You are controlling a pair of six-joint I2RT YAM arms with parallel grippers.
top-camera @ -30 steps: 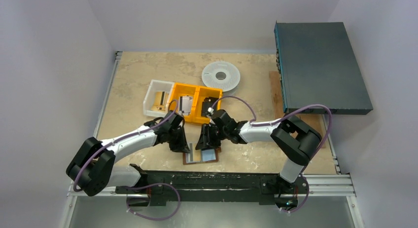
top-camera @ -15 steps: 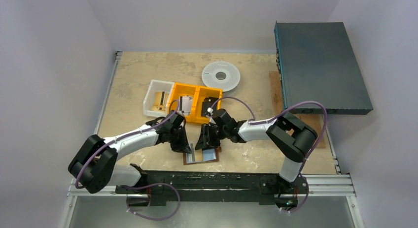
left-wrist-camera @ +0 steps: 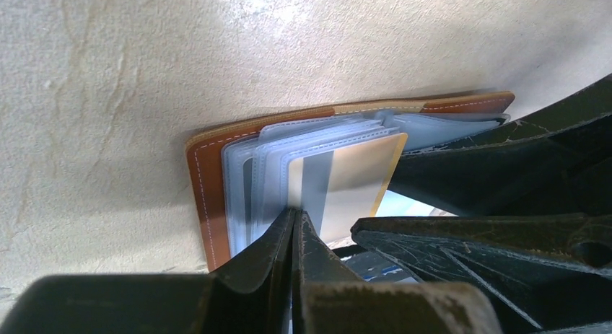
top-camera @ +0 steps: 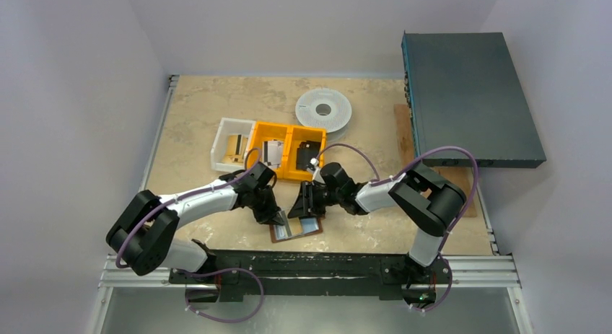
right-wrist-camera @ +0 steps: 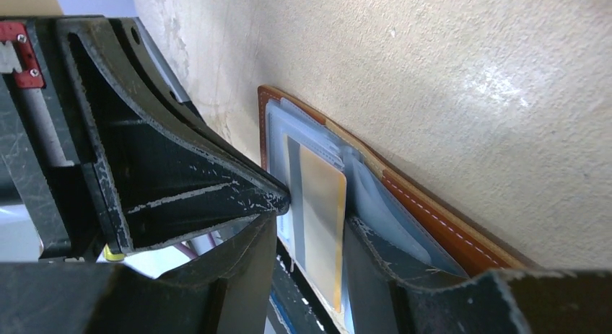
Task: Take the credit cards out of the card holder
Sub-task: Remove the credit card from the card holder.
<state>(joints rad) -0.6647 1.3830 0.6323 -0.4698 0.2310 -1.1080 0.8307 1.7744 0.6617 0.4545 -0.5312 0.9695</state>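
Left claw (left-wrist-camera: pixel 292 229) pinches credit card (left-wrist-camera: pixel 355 177)

Left arm (top-camera: pixel 202 198) and right arm (top-camera: pixel 375 195) reach inward, low; left fingers (left-wrist-camera: pixel 278 255) pinched together; right fingers (right-wrist-camera: pixel 238 283) parted.

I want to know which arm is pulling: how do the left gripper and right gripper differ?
The left gripper is shut on a gold-and-grey credit card; the right gripper has its jaws apart. The left gripper pinches the card's edge; the right gripper sits over the card holder, a finger either side of that card. Both work at the open holder.
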